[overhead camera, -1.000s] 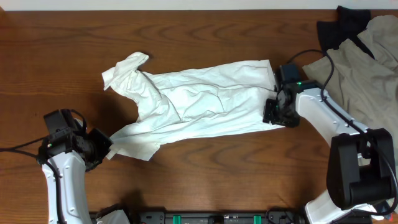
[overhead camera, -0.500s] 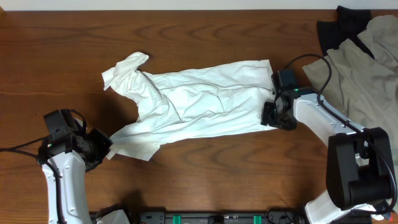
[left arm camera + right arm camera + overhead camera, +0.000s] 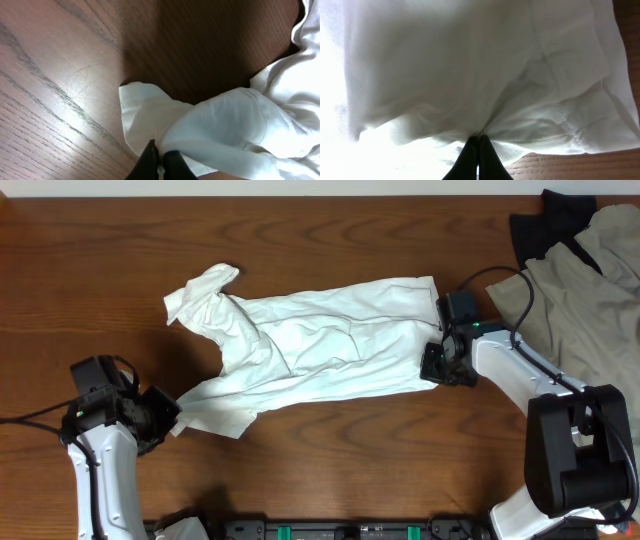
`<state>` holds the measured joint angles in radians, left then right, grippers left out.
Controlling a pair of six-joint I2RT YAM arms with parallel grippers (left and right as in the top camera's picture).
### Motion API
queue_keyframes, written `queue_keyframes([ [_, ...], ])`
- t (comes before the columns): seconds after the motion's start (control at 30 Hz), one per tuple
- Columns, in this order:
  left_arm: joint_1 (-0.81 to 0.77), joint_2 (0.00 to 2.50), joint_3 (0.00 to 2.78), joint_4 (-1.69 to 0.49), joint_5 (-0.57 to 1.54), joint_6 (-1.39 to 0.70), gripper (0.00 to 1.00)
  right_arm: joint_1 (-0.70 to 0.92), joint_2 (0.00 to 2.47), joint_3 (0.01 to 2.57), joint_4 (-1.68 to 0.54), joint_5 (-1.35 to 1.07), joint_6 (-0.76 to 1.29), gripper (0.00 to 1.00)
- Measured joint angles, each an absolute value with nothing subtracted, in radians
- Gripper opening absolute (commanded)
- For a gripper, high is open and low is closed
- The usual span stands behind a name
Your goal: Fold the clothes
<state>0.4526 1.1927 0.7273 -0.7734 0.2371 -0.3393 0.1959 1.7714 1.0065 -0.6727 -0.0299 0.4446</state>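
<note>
- The white T-shirt (image 3: 320, 350) lies wrinkled and spread lengthwise in the middle of the wooden worktop (image 3: 100, 260).
- The left pincer (image 3: 172, 420), in the lower left of the overhead frame, has its fingers pressed together on the lower left corner of the shirt; cloth bunches out between the two tips.
- The right pincer (image 3: 433, 365), at the middle right, is clamped on the right edge of the shirt, and folds gather at its tips.
- A beige-grey garment (image 3: 590, 290) and a black garment (image 3: 545, 225) lie in the upper right corner, apart from the shirt.
</note>
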Motion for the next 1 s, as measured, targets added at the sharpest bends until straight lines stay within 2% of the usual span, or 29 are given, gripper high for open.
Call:
queue_keyframes([
  [0.23, 0.455, 1.193, 0.727, -0.772, 0.302, -0.332, 0.06, 0.196, 1.734, 1.011, -0.752, -0.025, 0.444, 0.01],
  [0.47, 0.456, 1.169, 0.783, -0.842, 0.492, -0.301, 0.06, 0.175, 1.485, 1.150, -0.900, 0.010, 0.430, 0.01],
  [0.7, 0.456, 1.062, 1.044, -1.023, 0.579, -0.279, 0.06, 0.102, 1.237, 1.332, -1.024, 0.035, 0.364, 0.01],
  [1.0, 0.456, 0.992, 1.430, -1.093, 0.775, -0.284, 0.06, 0.056, 1.108, 1.483, -1.127, 0.073, 0.282, 0.01],
])
